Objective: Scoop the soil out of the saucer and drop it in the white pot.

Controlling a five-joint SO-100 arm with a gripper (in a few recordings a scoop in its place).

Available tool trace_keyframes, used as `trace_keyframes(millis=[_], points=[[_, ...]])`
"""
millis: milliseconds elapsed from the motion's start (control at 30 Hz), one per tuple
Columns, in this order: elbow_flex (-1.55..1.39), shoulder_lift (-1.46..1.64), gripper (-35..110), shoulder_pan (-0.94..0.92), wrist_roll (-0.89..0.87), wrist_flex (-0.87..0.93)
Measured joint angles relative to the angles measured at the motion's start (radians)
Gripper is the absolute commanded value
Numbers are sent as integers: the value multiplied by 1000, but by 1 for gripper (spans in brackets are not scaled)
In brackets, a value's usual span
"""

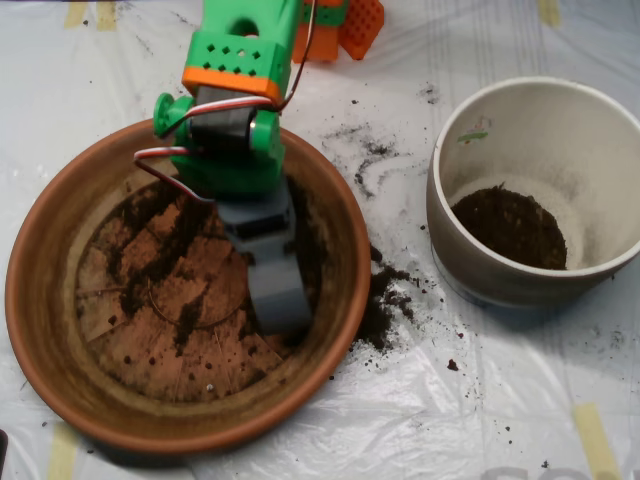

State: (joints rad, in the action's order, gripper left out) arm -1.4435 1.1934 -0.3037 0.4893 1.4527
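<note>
The terracotta saucer (60,330) fills the left half of the overhead view. Thin streaks of dark soil (165,255) lie across its grooved bottom, with more banked along the right inner wall. The green arm reaches down from the top into the saucer, and its grey scoop (280,295) rests low on the saucer floor near the right side. The scoop's halves are spread apart. To the right stands the white pot (455,150), with a mound of soil (510,228) in its bottom and a small green mark near its rim.
Spilled soil (385,300) lies on the plastic sheet between saucer and pot, with finer crumbs (365,155) scattered further up. An orange part of the arm's base (345,25) sits at the top edge. Tape strips hold the sheet down.
</note>
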Motion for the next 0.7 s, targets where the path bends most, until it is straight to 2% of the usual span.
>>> trace_keyframes(millis=[467,700], points=[[-199,63,49,-6,152,-147],[-253,109,29,-14,146,-247]])
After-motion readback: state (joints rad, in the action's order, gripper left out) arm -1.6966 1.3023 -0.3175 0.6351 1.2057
